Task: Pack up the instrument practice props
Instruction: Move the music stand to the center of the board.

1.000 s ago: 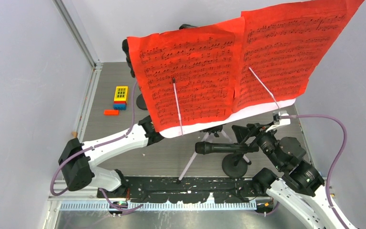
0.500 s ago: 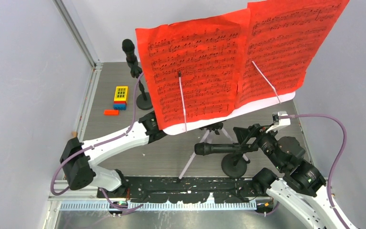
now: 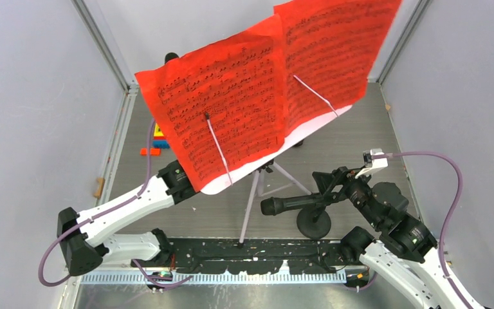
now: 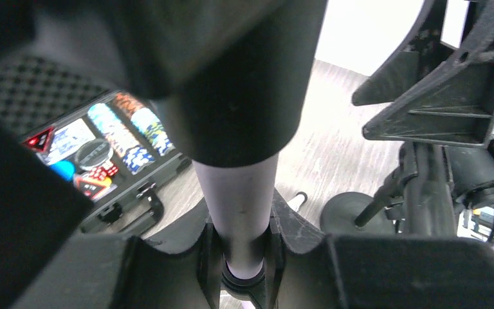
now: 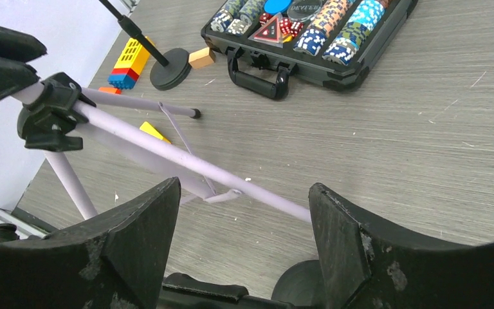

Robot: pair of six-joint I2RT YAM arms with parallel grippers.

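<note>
The white music rack leans to the left, with the red sheet-music pages spread over it and its silver tripod legs below. My left gripper is shut on the stand's silver pole; in the top view the pages hide it. One black microphone lies level on its round-based pole. My right gripper stands open just right of it, and its jaws hold nothing. The second microphone peeks out behind the pages; its round base shows in the right wrist view.
An open black case of poker chips lies behind the stand, hidden by the pages in the top view. Yellow and blue toy blocks and an orange piece sit at the left. Walls and rails close in both sides.
My left gripper closed on the pole. The stand and its pages swung and tilted to the left with the left arm, covering the far microphone. The right arm barely moved.
</note>
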